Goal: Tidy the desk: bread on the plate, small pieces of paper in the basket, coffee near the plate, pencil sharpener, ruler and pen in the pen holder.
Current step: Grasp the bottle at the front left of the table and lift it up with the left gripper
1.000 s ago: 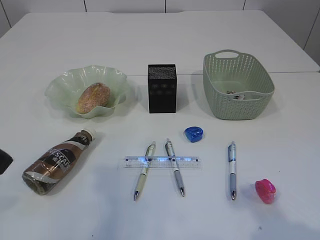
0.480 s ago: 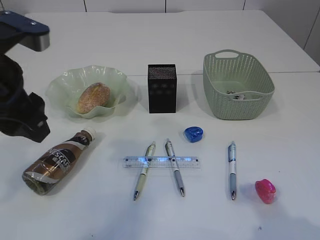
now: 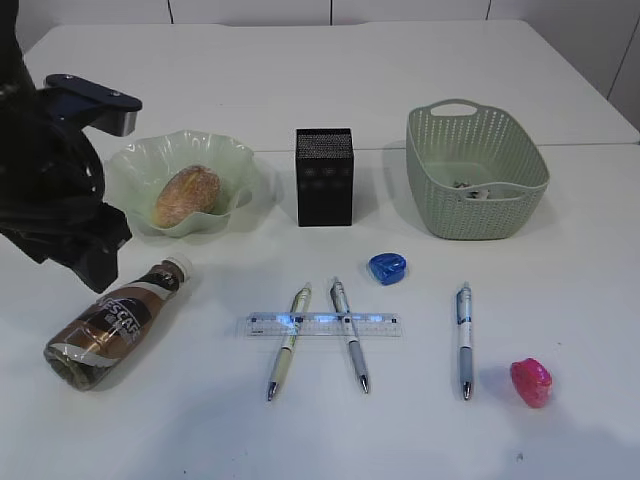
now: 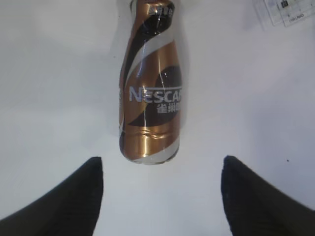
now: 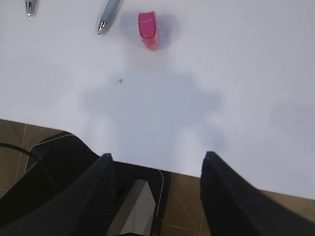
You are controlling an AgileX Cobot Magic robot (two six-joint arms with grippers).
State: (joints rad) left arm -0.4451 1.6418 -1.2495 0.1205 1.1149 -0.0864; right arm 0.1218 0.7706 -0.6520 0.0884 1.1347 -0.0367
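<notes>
Below my left gripper (image 4: 160,196), whose jaws gape wide and empty, the coffee (image 4: 151,88) lies on its side on the desk (image 3: 560,290) just in front of the plate (image 3: 180,180), looking smooth, rounded and likely to roll, so I'd clamp across its broad mid-body.

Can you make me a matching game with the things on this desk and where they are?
Things:
1. bread
2. coffee
3. ruler
4. pink sharpener

Places:
A. lying on its side near the left gripper
B. alone near the front right of the desk
C. in the plate
D. lying across two pens

Right pairs: 1-C, 2-A, 3-D, 4-B
</notes>
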